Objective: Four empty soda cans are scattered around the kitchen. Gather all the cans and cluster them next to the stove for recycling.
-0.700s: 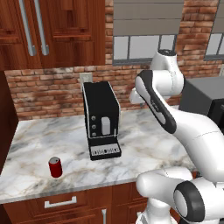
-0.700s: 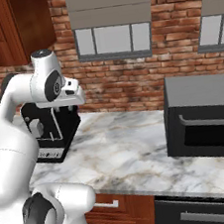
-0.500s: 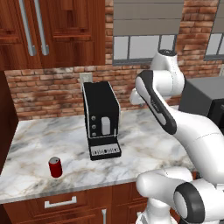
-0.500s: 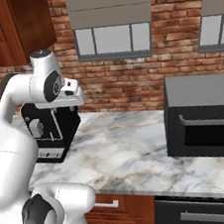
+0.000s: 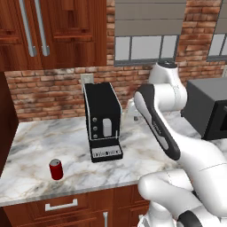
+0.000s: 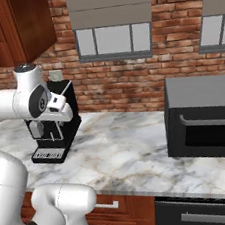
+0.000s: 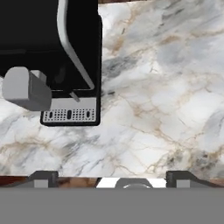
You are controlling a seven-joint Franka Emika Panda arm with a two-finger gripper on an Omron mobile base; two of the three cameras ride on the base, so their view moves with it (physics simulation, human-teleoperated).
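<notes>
One red soda can with a silver top stands upright on the marble counter, near its front left edge. My gripper hangs over the counter just right of the black coffee machine, well away from the can. Its two fingertips stand wide apart with nothing between them, so it is open. In the hand view I look down on the coffee machine's drip tray and bare marble. My white hand sits level with the machine's top. The stove is out of view.
A dark boxy oven-like appliance stands on the counter at the right. Below the counter are wooden drawers and a dark front panel with a handle. Brick wall, a window and wooden cabinets lie behind.
The hand has dipped slightly and shifted a little toward the coffee machine. The can and the appliances have not moved.
</notes>
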